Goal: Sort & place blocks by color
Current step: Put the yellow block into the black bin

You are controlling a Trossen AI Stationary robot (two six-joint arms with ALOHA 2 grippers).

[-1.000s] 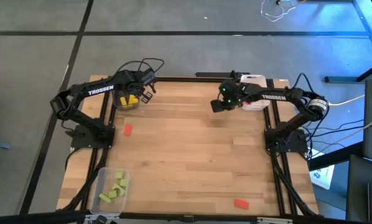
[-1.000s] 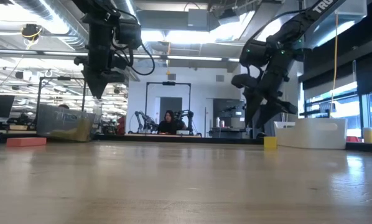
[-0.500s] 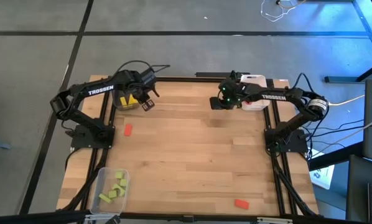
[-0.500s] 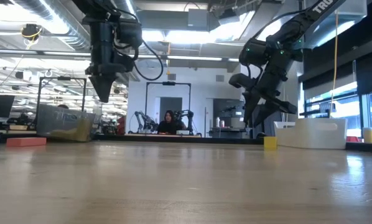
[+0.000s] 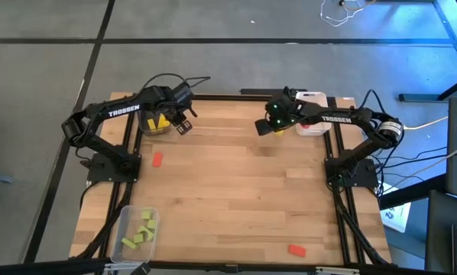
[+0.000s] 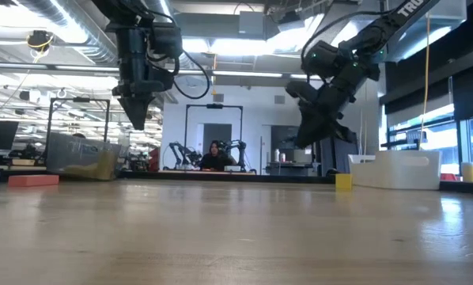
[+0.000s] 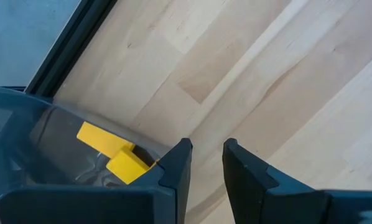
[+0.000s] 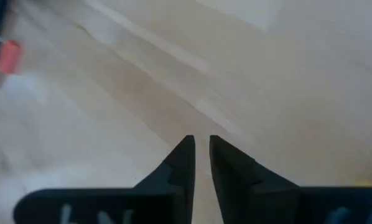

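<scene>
You have the wooden table (image 5: 236,191) filling the centre of the high view, with its middle bare and open; every object sits near an edge. The arm bases stand at the left and right edges.

At the upper right edge sits the white tray (image 5: 314,122). At the lower left corner lies the clear tray (image 5: 137,229), holding the light green blocks (image 5: 140,229). At the upper left edge stands the grey tray (image 5: 153,124), holding the yellow blocks (image 7: 111,152), flat bright bars seen through its translucent wall in the left wrist view.

The left gripper (image 5: 184,122) hangs above the table just right of the grey tray; its fingers (image 7: 176,165) stand slightly apart with nothing between them. The right gripper (image 5: 263,128) hangs at upper centre, left of the white tray, its fingers (image 8: 183,158) almost together and empty.

One red block (image 5: 157,159) lies below the grey tray. Another red block (image 5: 296,250) lies near the lower edge, right of centre. A small yellow block (image 6: 343,181) rests beside the white tray in the low view.
</scene>
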